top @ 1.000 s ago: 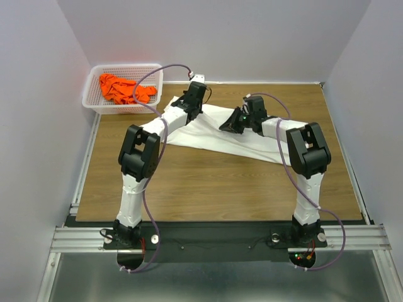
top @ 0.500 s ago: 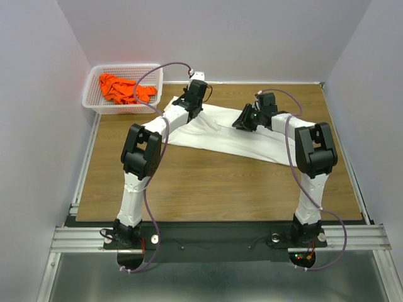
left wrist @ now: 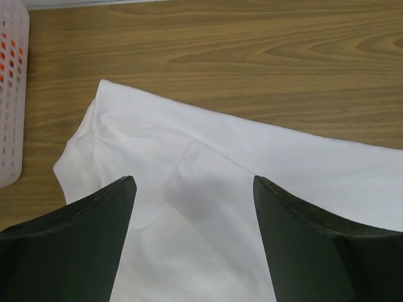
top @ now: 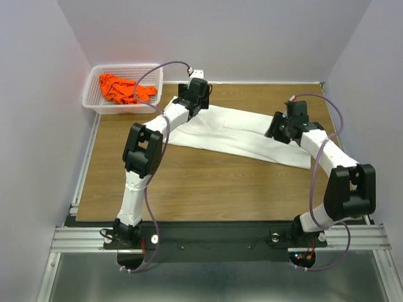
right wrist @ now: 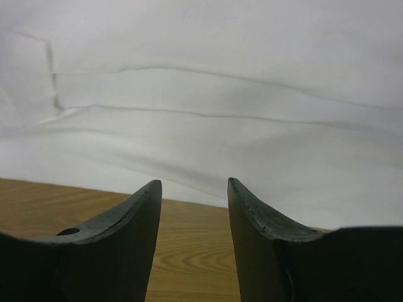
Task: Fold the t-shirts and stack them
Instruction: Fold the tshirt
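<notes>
A white t-shirt (top: 239, 133) lies spread in a long band across the far half of the table. My left gripper (top: 191, 106) hovers over its far left corner, jaws wide apart, with only flat cloth (left wrist: 208, 189) below and nothing held (left wrist: 192, 182). At the shirt's right part my right gripper (top: 278, 131) is open and empty (right wrist: 192, 184), with white cloth under its fingertips and the shirt's edge (right wrist: 208, 126) just behind. An orange t-shirt (top: 123, 89) lies crumpled in the white basket (top: 93, 106) at the far left.
The basket's mesh wall (left wrist: 9, 94) shows at the left edge of the left wrist view, close to the shirt's corner. Grey walls enclose the table on three sides. Bare wood (top: 214, 185) runs between the shirt and the arm bases.
Both grippers went from shut to open and let go of the white shirt. The right arm swung out to the right, and the shirt now lies stretched flatter and longer.
</notes>
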{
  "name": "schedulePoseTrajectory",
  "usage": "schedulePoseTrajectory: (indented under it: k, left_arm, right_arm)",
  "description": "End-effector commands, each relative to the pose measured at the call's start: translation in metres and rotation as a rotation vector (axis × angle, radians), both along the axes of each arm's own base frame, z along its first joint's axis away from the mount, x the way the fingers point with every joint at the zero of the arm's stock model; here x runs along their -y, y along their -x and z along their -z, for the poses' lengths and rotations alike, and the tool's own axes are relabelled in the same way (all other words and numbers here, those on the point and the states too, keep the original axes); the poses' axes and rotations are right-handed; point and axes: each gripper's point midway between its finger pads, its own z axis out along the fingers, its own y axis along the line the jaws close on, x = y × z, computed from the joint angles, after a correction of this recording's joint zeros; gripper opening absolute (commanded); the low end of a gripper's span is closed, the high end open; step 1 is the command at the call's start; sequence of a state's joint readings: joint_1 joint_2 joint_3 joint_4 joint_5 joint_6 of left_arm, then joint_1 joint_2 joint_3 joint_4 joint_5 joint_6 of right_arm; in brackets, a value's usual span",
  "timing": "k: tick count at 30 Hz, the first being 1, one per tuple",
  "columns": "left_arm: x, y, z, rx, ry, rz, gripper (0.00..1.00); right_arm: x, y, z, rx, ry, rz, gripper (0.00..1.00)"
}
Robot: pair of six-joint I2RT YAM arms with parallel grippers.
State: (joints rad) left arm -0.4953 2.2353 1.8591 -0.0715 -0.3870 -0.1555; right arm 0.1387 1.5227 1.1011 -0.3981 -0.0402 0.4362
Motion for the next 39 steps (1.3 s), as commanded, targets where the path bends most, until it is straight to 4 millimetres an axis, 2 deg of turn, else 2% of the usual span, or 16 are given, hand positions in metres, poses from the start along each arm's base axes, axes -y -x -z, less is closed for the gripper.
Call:
schedulePoseTrajectory:
  k: [1, 2, 3, 4, 7, 8, 10, 12, 19, 25, 27, 30, 32, 33, 35, 39]
  left_arm:
    - [-0.027, 0.025, -0.060, 0.033, 0.091, -0.100, 0.87]
    - [-0.034, 0.033, -0.058, 0.011, 0.101, -0.121, 0.87]
    - [-0.039, 0.043, -0.064, 0.001, 0.118, -0.126, 0.86]
    - [-0.048, 0.059, -0.042, -0.064, 0.109, -0.147, 0.83]
    - [-0.066, 0.079, -0.026, -0.124, 0.117, -0.165, 0.70]
    - [-0.075, 0.091, -0.006, -0.170, 0.098, -0.176, 0.66]
    - [-0.088, 0.103, 0.015, -0.222, 0.085, -0.195, 0.56]
    - [-0.095, 0.108, 0.028, -0.249, 0.074, -0.204, 0.52]
    - [-0.118, 0.120, 0.074, -0.356, 0.040, -0.253, 0.43]
    - [-0.141, 0.135, 0.097, -0.435, 0.021, -0.314, 0.40]
    - [-0.145, 0.138, 0.100, -0.451, 0.019, -0.325, 0.40]
    - [-0.143, 0.143, 0.099, -0.470, 0.027, -0.323, 0.40]
    - [-0.140, 0.143, 0.088, -0.452, 0.050, -0.314, 0.46]
    - [-0.136, 0.142, 0.074, -0.427, 0.073, -0.301, 0.49]
    - [-0.128, 0.143, 0.061, -0.404, 0.090, -0.281, 0.58]
    - [-0.108, 0.145, 0.032, -0.356, 0.119, -0.233, 0.68]
  right_arm:
    - [0.060, 0.023, 0.015, -0.066, 0.083, 0.160, 0.51]
    - [0.065, 0.027, 0.021, -0.082, 0.074, 0.177, 0.50]
    - [0.065, 0.029, 0.024, -0.092, 0.058, 0.176, 0.50]
    - [0.083, 0.030, 0.027, -0.105, 0.042, 0.230, 0.48]
    - [0.094, 0.034, 0.040, -0.145, -0.010, 0.265, 0.47]
    - [0.105, 0.033, 0.042, -0.153, -0.016, 0.294, 0.45]
    - [0.115, 0.030, 0.052, -0.184, -0.041, 0.330, 0.44]
    - [0.122, 0.028, 0.064, -0.214, -0.061, 0.361, 0.42]
    - [0.163, 0.004, 0.074, -0.211, -0.071, 0.505, 0.40]
    - [0.208, 0.011, 0.080, -0.218, -0.024, 0.664, 0.40]
    - [0.213, 0.012, 0.074, -0.202, -0.013, 0.681, 0.41]
    - [0.205, 0.009, 0.059, -0.161, -0.033, 0.633, 0.41]
    - [0.192, 0.008, 0.050, -0.142, -0.031, 0.567, 0.41]
    - [0.187, 0.008, 0.039, -0.113, -0.023, 0.547, 0.41]
    - [0.164, 0.008, 0.031, -0.094, -0.048, 0.456, 0.42]
    - [0.126, 0.011, 0.014, -0.068, -0.085, 0.332, 0.41]
